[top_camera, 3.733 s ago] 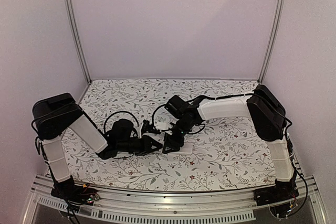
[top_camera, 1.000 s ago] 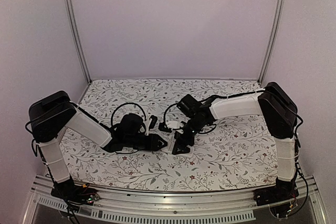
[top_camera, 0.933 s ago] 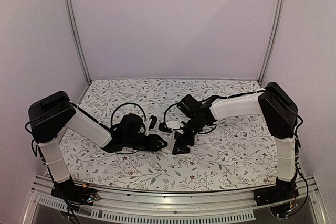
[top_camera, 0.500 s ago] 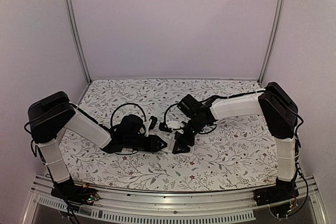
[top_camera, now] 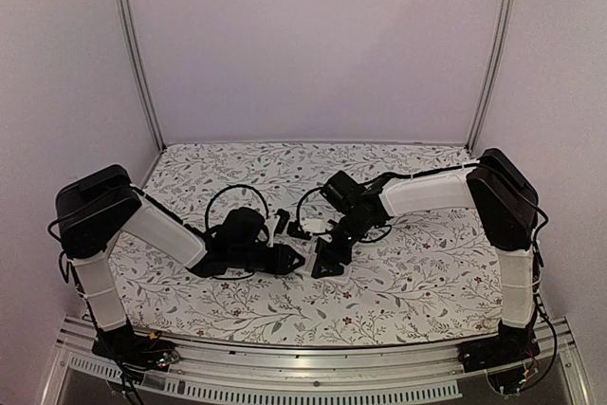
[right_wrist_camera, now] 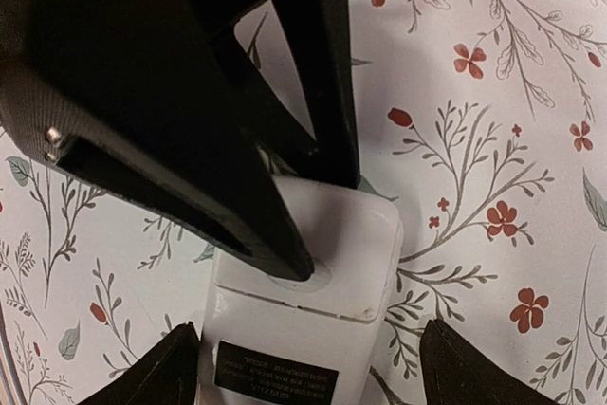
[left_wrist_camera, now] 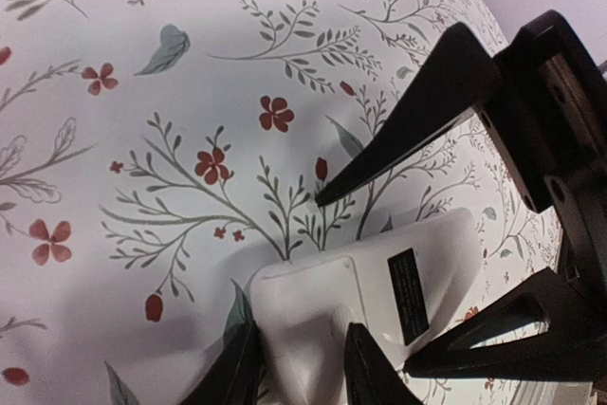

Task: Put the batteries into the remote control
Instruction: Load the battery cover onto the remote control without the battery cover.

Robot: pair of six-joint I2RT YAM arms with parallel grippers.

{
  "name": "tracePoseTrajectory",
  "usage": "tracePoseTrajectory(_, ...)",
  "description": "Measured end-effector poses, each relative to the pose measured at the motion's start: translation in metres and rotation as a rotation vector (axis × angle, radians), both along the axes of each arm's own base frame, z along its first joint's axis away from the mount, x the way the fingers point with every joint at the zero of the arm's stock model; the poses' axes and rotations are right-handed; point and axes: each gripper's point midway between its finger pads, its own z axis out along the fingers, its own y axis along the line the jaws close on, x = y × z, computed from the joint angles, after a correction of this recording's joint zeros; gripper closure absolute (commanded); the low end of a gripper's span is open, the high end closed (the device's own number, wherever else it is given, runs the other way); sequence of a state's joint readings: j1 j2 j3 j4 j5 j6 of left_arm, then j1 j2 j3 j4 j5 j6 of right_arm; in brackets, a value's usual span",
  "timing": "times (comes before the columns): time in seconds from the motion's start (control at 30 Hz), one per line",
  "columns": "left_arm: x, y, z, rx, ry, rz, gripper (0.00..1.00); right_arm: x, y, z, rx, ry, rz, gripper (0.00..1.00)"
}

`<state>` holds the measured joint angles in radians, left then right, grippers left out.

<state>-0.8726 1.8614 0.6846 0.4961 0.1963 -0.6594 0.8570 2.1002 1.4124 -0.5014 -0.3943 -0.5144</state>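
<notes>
My left fingers (top_camera: pixel 294 259) seemed clamped on one end of the white remote control (left_wrist_camera: pixel 322 310), which lay label side up on the flowered tabletop (left_wrist_camera: pixel 142 139). Farther on, my right fingers (top_camera: pixel 327 266) stood apart, one at each side of its other end.

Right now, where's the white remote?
The remote lies on the flowery table near the middle of the top view, one end between the fingers of the left end effector, the open right end effector straddling its other end.
</notes>
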Motion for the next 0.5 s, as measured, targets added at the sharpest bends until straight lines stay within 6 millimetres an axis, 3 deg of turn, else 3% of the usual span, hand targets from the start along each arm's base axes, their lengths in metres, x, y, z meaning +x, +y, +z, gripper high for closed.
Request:
tracePoseTrajectory(0.2, -0.0025, 0.0024, -0.0026, -0.003, -0.018, 0.002, 0.68, -0.0012, -0.0001, -0.0001, 0.000, 0.005, 0.003, 0.27)
tracePoseTrajectory(0.5, -0.0026, -0.0006, -0.0004, -0.011, -0.064, -0.013, 0.64, -0.0044, 0.0000, -0.0007, 0.017, 0.011, 0.030, 0.28)
